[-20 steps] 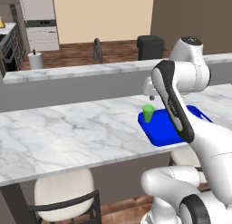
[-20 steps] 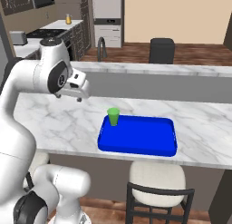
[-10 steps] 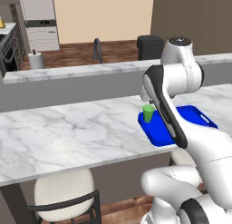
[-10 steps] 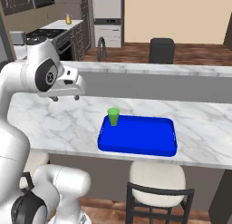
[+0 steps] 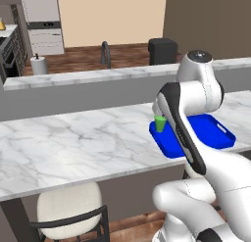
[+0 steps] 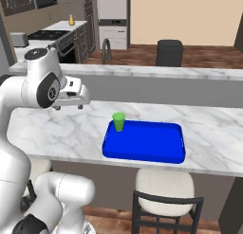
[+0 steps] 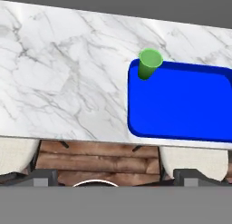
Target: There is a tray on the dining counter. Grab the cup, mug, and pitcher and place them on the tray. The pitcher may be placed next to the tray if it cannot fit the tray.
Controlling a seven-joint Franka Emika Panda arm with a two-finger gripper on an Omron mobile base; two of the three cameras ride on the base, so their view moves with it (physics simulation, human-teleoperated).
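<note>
The bright green cup [image 6: 118,121] [image 5: 160,123] [image 7: 148,63] stands upright in the far left corner of the blue tray [image 6: 152,148] [image 5: 211,133] [image 7: 181,105], which lies on the white marble dining counter [image 6: 57,129] [image 7: 59,82]. My gripper [image 6: 75,96] [image 7: 117,177] hovers open above the counter's near side, left of the tray and apart from the cup, holding nothing. The mug is out of view. A small orange-yellow vessel [image 6: 71,20] on the far kitchen counter by the stove is too small to tell whether it is the pitcher.
A raised grey ledge [image 6: 156,86] runs behind the counter. Pale stools [image 6: 163,183] [image 5: 68,211] stand under its near edge. Beyond the ledge are a faucet [image 6: 105,46], a black bin [image 6: 169,52] and a paper towel roll [image 5: 39,65].
My arm has drawn back and to the left, away from the tray, with the hand staying open. The cup has kept its place on the tray.
</note>
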